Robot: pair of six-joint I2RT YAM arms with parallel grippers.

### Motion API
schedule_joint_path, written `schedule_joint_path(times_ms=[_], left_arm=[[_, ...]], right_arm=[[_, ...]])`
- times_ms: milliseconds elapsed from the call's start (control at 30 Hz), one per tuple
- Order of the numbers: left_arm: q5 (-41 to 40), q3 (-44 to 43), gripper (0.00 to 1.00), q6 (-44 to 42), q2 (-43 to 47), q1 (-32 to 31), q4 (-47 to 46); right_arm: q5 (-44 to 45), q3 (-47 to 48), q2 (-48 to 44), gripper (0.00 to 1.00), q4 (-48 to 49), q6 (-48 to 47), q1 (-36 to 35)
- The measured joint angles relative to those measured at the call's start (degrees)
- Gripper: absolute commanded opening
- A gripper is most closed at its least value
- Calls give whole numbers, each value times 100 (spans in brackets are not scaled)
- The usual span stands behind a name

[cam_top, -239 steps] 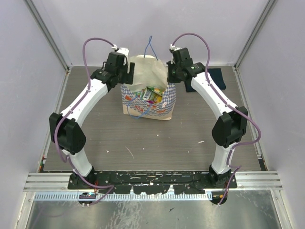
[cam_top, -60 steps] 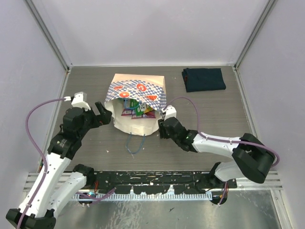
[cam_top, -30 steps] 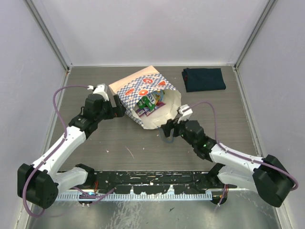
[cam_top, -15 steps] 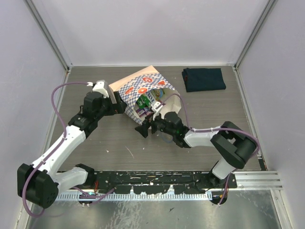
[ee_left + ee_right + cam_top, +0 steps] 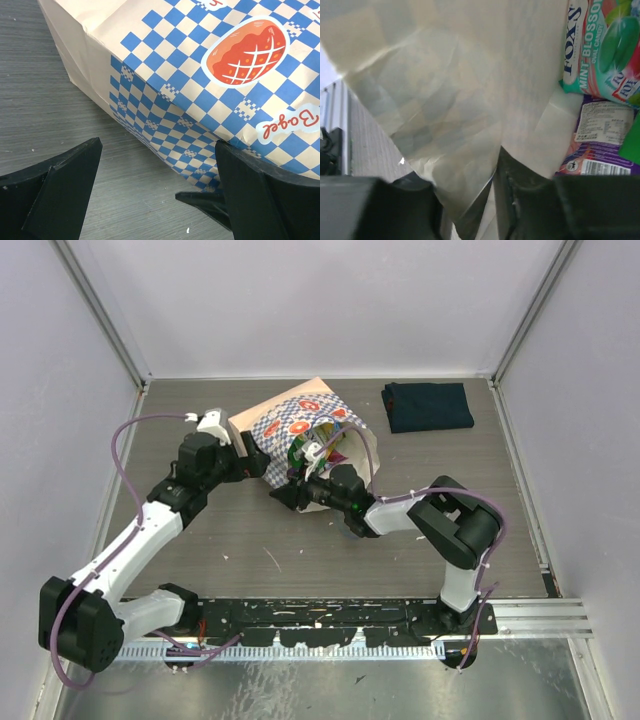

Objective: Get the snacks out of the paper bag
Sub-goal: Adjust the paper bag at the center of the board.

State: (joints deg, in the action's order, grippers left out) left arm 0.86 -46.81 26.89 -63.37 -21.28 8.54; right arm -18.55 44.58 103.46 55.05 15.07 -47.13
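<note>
Top view: bright, even overhead light; shadows soft, faint; focus sharp. Left wrist: paper bag [image 5: 200, 75] crisp, evenly lit. Right wrist: light glows through the paper bag wall; near foreground dark, blurred.

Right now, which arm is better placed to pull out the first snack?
Right. The right gripper sits at the mouth of the paper bag; its wrist view shows a teal packet and a purple packet inside. The left gripper is open, beside the checkered outside.
</note>
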Motion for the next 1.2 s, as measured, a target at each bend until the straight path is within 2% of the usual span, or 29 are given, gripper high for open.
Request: schedule_joint_path(times_ms=[167, 267, 333, 467, 500, 567, 633, 700, 767, 933, 1100, 1200], left_arm=[[46, 44, 98, 50, 55, 0, 66], [11, 44, 98, 15, 256, 0, 197], [-63, 44, 98, -46, 409, 0, 262], [-186, -52, 98, -85, 568, 0, 356], [-190, -83, 98, -76, 551, 0, 352], [-164, -118, 98, -48, 487, 0, 308], [-101, -129, 98, 50, 306, 0, 175], [-33, -129, 99, 133, 13, 0, 26], [33, -129, 99, 234, -304, 0, -101], [157, -131, 100, 313, -935, -9, -398], [177, -190, 100, 308, -1259, -11, -592], [177, -203, 100, 304, -1252, -11, -660]], right_arm=[[-52, -24, 195, 12, 339, 341, 17], [-111, -90, 367, 5, 614, 570, 35], [-153, -149, 424, 2, 704, 660, 37], [-214, -219, 431, 4, 778, 739, 39], [-238, -234, 433, 10, 802, 761, 44], [-289, -284, 450, 37, 883, 804, 52], [-409, -372, 470, 59, 966, 883, 59], [-535, -509, 470, 75, 1019, 920, 37], [-577, -682, 470, 81, 1008, 905, 7], [-319, -1502, 308, 87, 1091, 826, -17], [586, -2623, 111, 91, 2304, 413, -243], [1084, -2911, 111, 91, 2739, -31, -498]])
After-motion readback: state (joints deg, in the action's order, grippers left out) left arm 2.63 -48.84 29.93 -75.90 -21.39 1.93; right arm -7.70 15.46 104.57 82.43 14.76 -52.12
